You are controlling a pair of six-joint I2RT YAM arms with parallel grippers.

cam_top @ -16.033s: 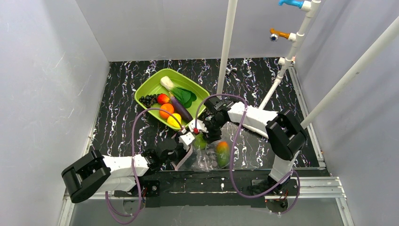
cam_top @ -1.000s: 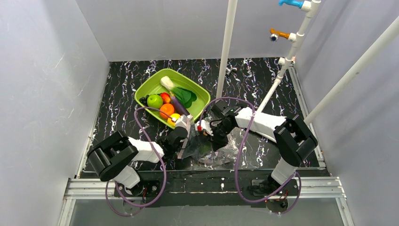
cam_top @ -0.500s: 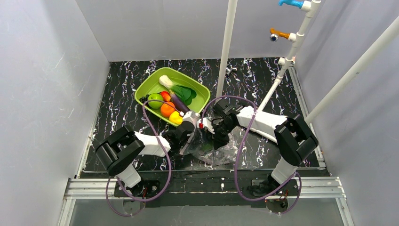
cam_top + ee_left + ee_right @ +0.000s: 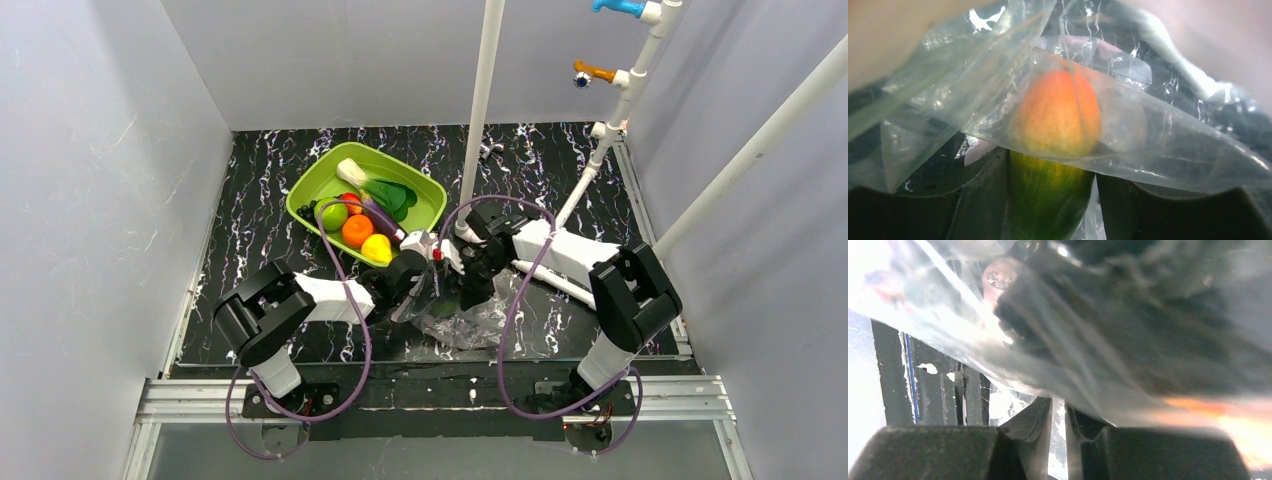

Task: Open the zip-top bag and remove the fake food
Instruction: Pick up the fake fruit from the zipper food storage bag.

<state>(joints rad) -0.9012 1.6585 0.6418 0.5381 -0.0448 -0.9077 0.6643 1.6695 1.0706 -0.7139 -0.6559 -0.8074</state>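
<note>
The clear zip-top bag (image 4: pixel 470 318) lies crumpled on the black marbled table in front of the arms. My left gripper (image 4: pixel 424 277) reaches into its mouth. In the left wrist view that gripper (image 4: pixel 1050 167) is shut on an orange-and-green fake fruit (image 4: pixel 1055 125), whose orange end is under the bag film (image 4: pixel 1168 145). My right gripper (image 4: pixel 466 282) is right beside it. In the right wrist view its jaws (image 4: pixel 1058 412) are pinched on a fold of the bag (image 4: pixel 998 405). Other fake food sits in the lime-green tray (image 4: pixel 425 196): green apple (image 4: pixel 334 215), orange (image 4: pixel 357 230), lemon (image 4: pixel 377 247), leafy green (image 4: pixel 385 196).
A white upright pipe (image 4: pixel 482 100) stands just behind the grippers, with a slanted pipe (image 4: pixel 585 175) and taps at the right. The tray is close behind my left gripper. Grey walls enclose the table on three sides.
</note>
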